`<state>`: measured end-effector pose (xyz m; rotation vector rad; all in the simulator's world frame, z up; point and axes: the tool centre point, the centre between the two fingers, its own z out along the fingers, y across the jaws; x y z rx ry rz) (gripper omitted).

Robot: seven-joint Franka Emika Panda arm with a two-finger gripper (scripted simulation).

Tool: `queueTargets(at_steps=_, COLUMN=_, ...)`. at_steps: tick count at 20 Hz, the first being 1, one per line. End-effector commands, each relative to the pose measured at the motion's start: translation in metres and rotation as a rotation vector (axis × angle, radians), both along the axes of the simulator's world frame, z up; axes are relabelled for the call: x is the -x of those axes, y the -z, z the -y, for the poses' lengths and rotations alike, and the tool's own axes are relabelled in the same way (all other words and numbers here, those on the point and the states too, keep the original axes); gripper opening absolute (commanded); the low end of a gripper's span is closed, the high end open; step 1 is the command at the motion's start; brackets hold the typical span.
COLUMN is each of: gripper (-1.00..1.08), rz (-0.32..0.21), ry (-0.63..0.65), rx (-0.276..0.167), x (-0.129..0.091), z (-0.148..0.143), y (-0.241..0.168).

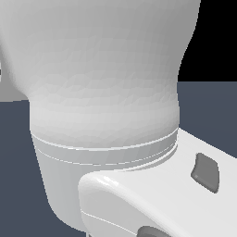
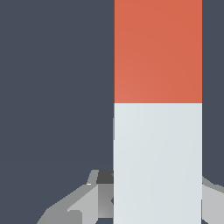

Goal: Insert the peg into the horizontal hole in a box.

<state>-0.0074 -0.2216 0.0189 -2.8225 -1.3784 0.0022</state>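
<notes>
The exterior view is almost fully blocked by the white body of the arm (image 1: 102, 92), which stands very close before the camera; behind it only dark grey ground (image 1: 213, 111) and black background show. The box and the hole are not visible in any view.

In the wrist view the peg (image 2: 157, 109) fills the middle, red-orange half farther from the claw (image 2: 153, 205), pale half reaching down between the grey fingers (image 2: 92, 201). A finger shows on each side of the peg, so the claw seems closed on its pale half. Around the peg there is only the dark ground.
</notes>
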Motion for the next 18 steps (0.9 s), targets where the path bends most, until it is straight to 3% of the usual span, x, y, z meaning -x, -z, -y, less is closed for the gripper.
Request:
queueTargets(at_steps=1, gripper=-1.00, rz=0.001, ry=-0.011, rx=0.000, x=-0.003, z=-0.004, y=-0.002)
queueTargets(at_steps=9, gripper=-1.00, rz=0.001, ry=-0.171, rx=0.002, x=-0.039, z=-0.056, y=-0.031)
queueTargets(at_steps=14, gripper=-1.00, rz=0.001, ry=-0.373, rx=0.003, x=-0.072, z=-0.130, y=-0.066)
queueTargets(at_steps=18, gripper=-1.00, rz=0.001, ry=-0.528, rx=0.003, x=-0.086, z=-0.191, y=-0.092)
